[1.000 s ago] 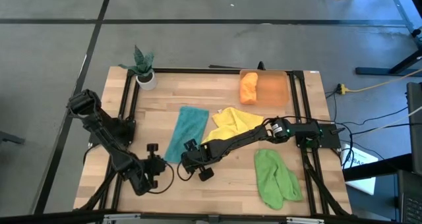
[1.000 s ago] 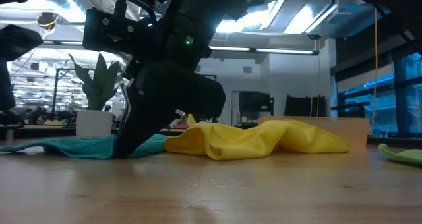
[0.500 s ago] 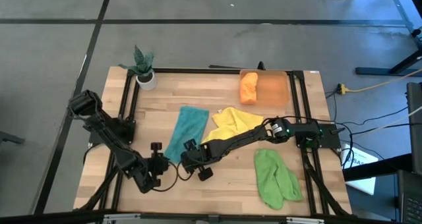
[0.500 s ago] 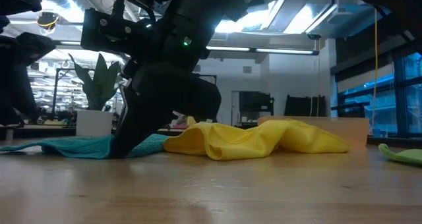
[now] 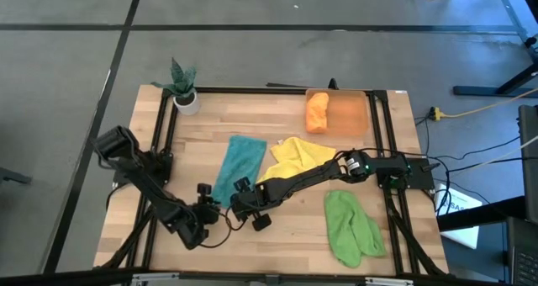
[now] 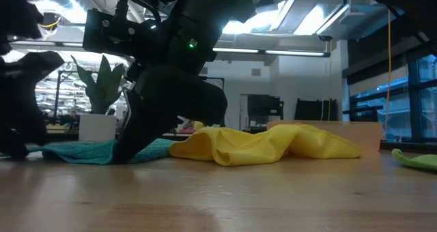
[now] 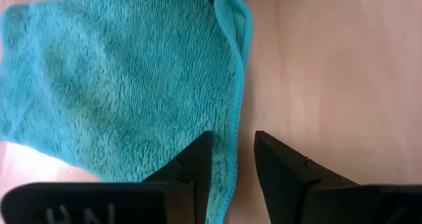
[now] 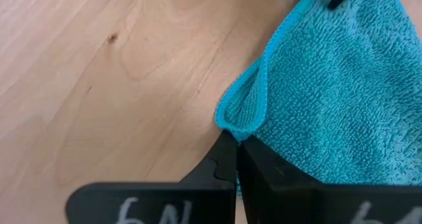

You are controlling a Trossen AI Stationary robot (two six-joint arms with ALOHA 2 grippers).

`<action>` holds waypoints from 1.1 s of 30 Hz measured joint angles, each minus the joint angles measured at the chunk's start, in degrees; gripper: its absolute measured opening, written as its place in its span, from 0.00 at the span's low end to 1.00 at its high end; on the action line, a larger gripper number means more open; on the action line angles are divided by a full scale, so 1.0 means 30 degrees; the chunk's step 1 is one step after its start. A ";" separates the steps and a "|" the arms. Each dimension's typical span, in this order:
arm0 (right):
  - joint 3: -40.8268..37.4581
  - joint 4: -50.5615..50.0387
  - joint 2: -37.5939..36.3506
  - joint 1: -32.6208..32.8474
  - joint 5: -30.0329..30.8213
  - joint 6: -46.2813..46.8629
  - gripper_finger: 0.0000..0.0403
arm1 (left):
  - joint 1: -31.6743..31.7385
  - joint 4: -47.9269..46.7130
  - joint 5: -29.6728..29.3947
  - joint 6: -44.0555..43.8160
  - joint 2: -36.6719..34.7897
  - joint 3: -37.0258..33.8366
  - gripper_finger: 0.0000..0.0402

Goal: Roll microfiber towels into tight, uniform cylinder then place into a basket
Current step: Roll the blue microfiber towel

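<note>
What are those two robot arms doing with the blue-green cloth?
They are working on the teal towel lying flat on the table. The right claw is shut on one near corner, pinching its edge. The left claw is open at the other near corner. An orange towel already sits in the basket. The yellow towel and light green towel lie loose.

An open lab or office hall: grey concrete floor (image 5: 252, 59) around the wooden bench (image 5: 277, 235), ceiling strip lights (image 6: 273, 51), far desks with monitors (image 6: 263, 109).
</note>
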 joint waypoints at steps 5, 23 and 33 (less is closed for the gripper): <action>0.0000 0.0000 0.0000 0.0007 0.0000 0.0000 0.01 | -0.0005 -0.0188 -0.0121 -0.0393 0.0262 0.0000 0.26; 0.0007 0.0082 0.0000 0.0000 -0.0001 0.0430 0.01 | 0.1342 -0.1432 -0.0067 -0.1144 0.0257 0.0029 0.25; 0.0014 0.0160 0.0007 0.0000 0.0000 0.0444 0.01 | 0.1635 -0.1377 0.0568 -0.1511 0.0253 0.0036 0.07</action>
